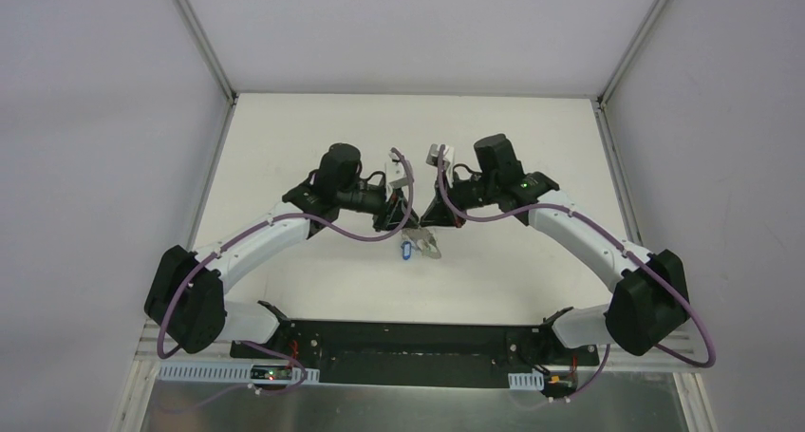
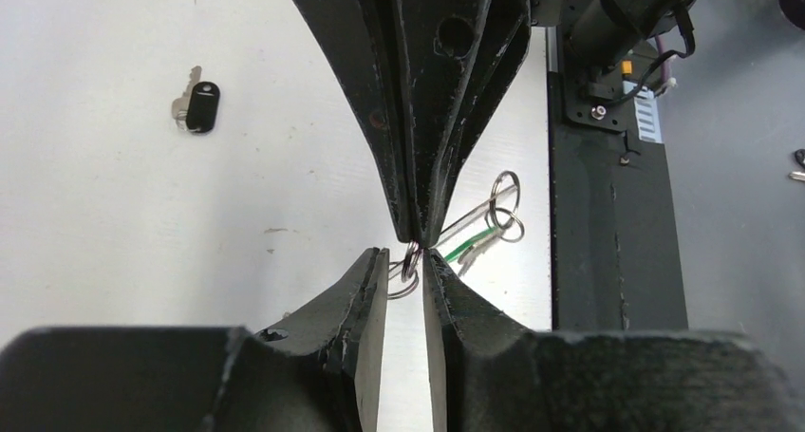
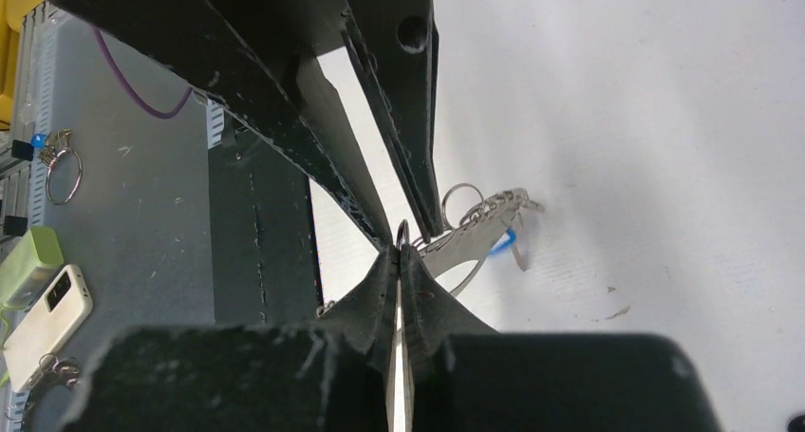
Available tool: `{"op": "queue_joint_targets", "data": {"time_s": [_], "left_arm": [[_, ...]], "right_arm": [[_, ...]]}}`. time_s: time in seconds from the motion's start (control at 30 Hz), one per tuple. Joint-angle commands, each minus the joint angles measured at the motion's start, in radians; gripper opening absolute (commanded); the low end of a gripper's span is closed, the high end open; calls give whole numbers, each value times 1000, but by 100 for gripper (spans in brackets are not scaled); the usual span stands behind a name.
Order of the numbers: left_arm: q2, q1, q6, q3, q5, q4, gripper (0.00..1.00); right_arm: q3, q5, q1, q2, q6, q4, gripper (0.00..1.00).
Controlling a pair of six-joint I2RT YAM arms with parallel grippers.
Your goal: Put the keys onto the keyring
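My two grippers meet tip to tip over the middle of the table. The keyring (image 1: 421, 243) hangs between them, its grey-beige strap (image 3: 473, 244) and silvery rings (image 2: 506, 204) dangling above the table. My right gripper (image 3: 400, 252) is shut on one thin metal ring (image 2: 410, 267) of the bunch. The left gripper (image 2: 406, 261) stands open, with that same ring loose in the narrow gap between its fingers. A green key (image 2: 476, 245) and a blue key (image 3: 508, 237) hang on the bunch. A black key (image 2: 201, 106) lies alone on the white table.
The black base plate (image 2: 608, 242) runs along the near table edge. Beyond it, off the table, lie a green-and-white box (image 3: 27, 261), a white phone-like device (image 3: 47, 313) and a spare ring (image 3: 63, 174). White walls enclose the table (image 1: 313, 138).
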Motion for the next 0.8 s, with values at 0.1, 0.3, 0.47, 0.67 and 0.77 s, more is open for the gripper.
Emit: {"op": "queue_joint_targets", "data": {"time_s": [0.1,0.3,0.47,0.67,0.77], "left_arm": [[-26,10,97,29,38,9,23],[-16,8,143,39,66,-28,21],[2,8,145,55,74,-34,13],[30,5,138,89,90,-52,2],[39,2,140,93,94,-58,0]], "right_arm": [[43,1,6,-17,-25,-43,0],[47,-16,6,-11,-14,-34,0],[44,-26,6,-3,-5,-23,0],[41,-29,4,-1,6,-9,0],[41,-29,4,-4,11,-2,0]]}}
